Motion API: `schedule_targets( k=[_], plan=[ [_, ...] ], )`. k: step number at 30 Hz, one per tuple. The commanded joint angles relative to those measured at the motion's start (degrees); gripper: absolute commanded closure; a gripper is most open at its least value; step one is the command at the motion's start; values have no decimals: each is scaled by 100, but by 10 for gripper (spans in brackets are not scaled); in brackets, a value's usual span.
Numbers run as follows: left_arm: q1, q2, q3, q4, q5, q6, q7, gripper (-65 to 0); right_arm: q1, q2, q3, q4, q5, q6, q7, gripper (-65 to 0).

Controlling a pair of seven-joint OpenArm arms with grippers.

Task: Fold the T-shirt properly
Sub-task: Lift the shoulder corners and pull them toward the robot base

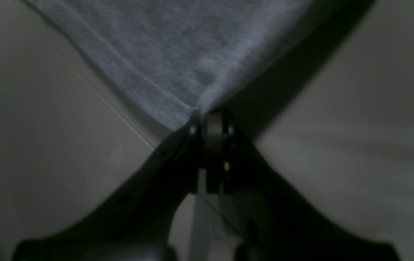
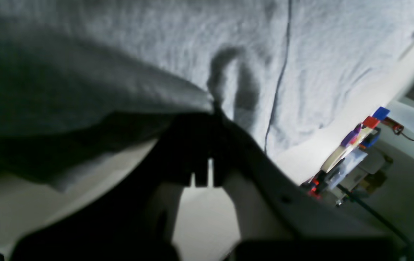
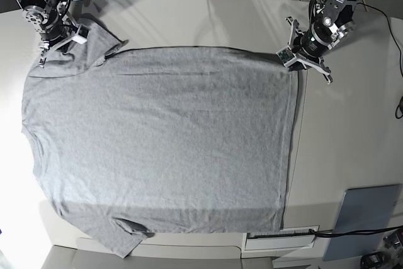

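- T-shirt (image 3: 164,143) lies spread flat, plain side up, across the pale worktop (image 3: 340,130).
- Left gripper (image 1: 207,119): fingers pinched shut on a shirt corner.
- Right gripper (image 2: 212,108): fingers closed on a sleeve; tips hidden under fabric.
- Left wrist view dim and blurred.
- Grey-blue panel (image 3: 365,218) near the worktop's edge.

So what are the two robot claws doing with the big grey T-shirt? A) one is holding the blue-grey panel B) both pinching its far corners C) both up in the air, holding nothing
B: the left gripper pinches one far corner of the T-shirt and the right gripper pinches the sleeve corner.
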Motion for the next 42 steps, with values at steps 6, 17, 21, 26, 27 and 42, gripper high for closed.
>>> schedule_targets(
  k=[6,17,21,26,27,42],
  plan=[
    [131,-133,37,11,-824,-345,505,0,-166,118,17,83,81,-1049,-468,0],
    [925,-649,-413,949,-2452,-363,1276,0,-1700,542,131,933,-308,-2181,-798,0],
    [1239,-649,-697,990,-2758,-365,1338,0,-2262,542,131,1088,-612,-2555,-994,0],
    [1635,-647,-1034,990,-2870,-365,1329,0,-2918,507,131,1252,-925,-2992,-1128,0],
    [1703,-649,-1071,990,-2872,-365,1329,0,-3016,483,131,1270,-997,-3036,-1150,0],
    [1963,-654,-1104,1025,-2865,-319,1353,0,-3663,52,186,1307,-1690,-3897,-1180,0]
  ],
)
